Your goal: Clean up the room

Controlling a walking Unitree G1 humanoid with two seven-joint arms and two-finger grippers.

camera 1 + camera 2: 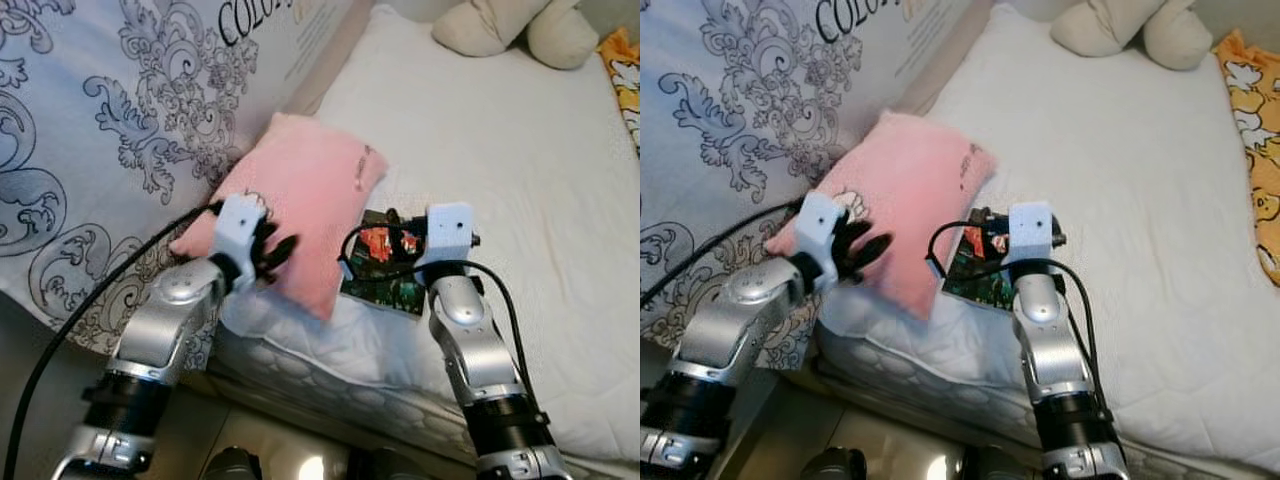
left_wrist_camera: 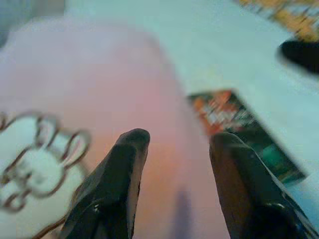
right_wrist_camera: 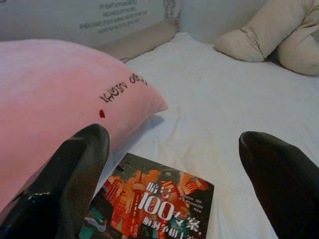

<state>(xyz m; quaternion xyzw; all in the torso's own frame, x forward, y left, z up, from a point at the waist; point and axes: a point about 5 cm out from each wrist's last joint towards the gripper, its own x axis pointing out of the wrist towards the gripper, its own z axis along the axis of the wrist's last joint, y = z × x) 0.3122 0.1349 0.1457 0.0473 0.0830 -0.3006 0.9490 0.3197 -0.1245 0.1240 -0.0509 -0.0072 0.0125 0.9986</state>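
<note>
I have the left pincer (image 1: 272, 252) spread, empty, its tips at the pink pillow (image 1: 300, 205); right pincer (image 3: 174, 184) wide open, empty, above the book (image 3: 154, 204) directly ahead.

One pink pillow (image 1: 300, 205), one book (image 3: 154, 204)

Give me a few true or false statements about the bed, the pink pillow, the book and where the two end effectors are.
1. The pink pillow lies on the white bed. True.
2. The book sits on top of the pillow. False: it lies on the bed beside it.
3. The right end effector is open above the book. True.
4. The left end effector is shut on the book. False: it is open at the pillow.
</note>
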